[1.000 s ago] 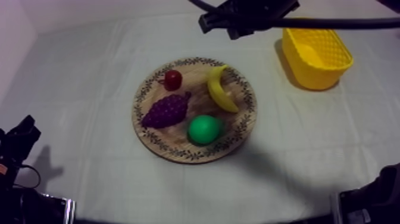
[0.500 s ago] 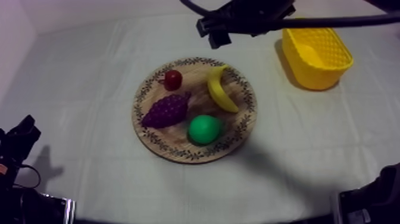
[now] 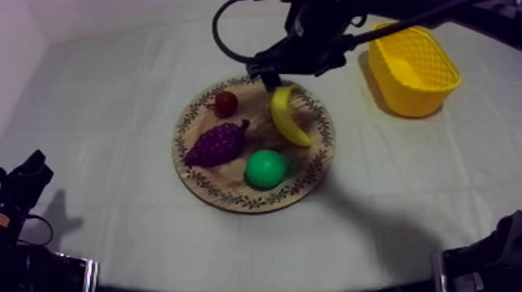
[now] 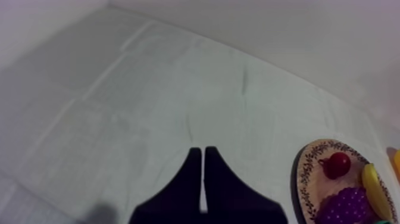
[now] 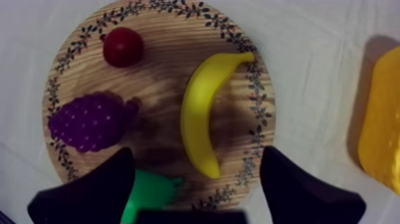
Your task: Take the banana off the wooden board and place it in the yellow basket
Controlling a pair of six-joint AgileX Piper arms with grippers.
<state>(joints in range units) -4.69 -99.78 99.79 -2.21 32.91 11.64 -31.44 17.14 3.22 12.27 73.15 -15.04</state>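
Observation:
The yellow banana [image 3: 287,116] lies on the right half of the round wooden board [image 3: 311,167], apart from the other fruit. My right gripper [image 3: 295,71] hangs above the board's far rim, near the banana's upper end. In the right wrist view its fingers stand wide apart, and the right gripper [image 5: 196,156] is open with the banana [image 5: 202,113] lying lengthwise below the gap, untouched. The yellow basket [image 3: 412,74] stands at the far right, and its side [image 5: 381,119] is beside the board. My left gripper [image 4: 199,149] is shut on nothing over bare cloth.
On the board with the banana are a small red fruit [image 3: 225,103], purple grapes [image 3: 217,144] and a green pear [image 3: 266,168]. The left arm [image 3: 23,186] rests low at the near left. Open cloth lies between board and basket.
My right gripper has opened wide. It has moved nearly straight down to above the board's far rim by the banana. The fruit has not moved.

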